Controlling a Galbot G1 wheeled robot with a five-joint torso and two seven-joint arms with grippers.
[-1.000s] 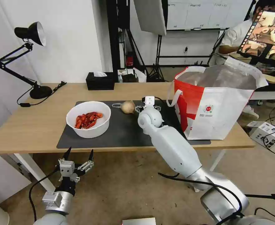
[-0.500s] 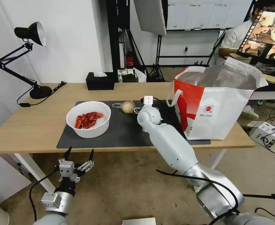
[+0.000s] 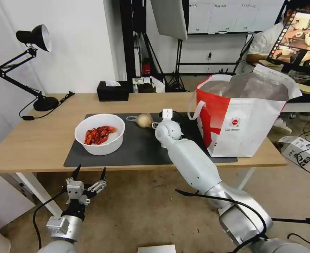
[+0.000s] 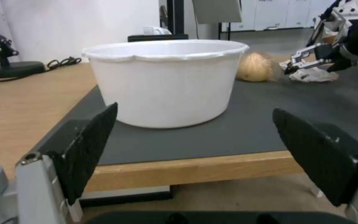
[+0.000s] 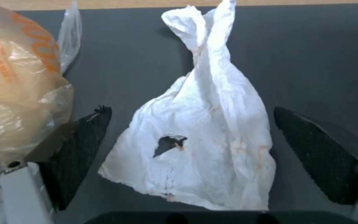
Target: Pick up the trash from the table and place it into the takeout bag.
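Note:
My right gripper [image 5: 191, 109] is open and hangs just above the dark mat [image 3: 140, 149], its fingers on either side of the crumpled white tissue [image 5: 204, 133]. The plastic-wrapped beige ball [image 3: 144, 120] lies right beside one finger [image 5: 79, 146]. A white bowl [image 3: 102, 147] of red crayfish shells [image 3: 99, 135] stands on the mat's left part. The white-and-red takeout bag [image 3: 246, 126] stands open at the table's right end. My left gripper [image 3: 89, 173] is open below the table's front edge, facing the bowl [image 4: 166, 87]; from there the right gripper [image 4: 311, 59] and tissue [image 4: 311, 75] show beyond the ball [image 4: 255, 67].
A black tissue box [image 3: 112, 90] sits at the table's back edge, and a black desk lamp [image 3: 35, 38] stands on the light-wood table [image 3: 31, 140] at the far left. Behind the bag are a monitor [image 3: 302, 38] and a seated person. Cables and a box [image 3: 302, 147] lie on the floor at right.
My right arm has reached slightly farther over the mat, and its gripper has sunk toward the tissue behind the wrist. The left arm, bowl, ball and bag have not moved.

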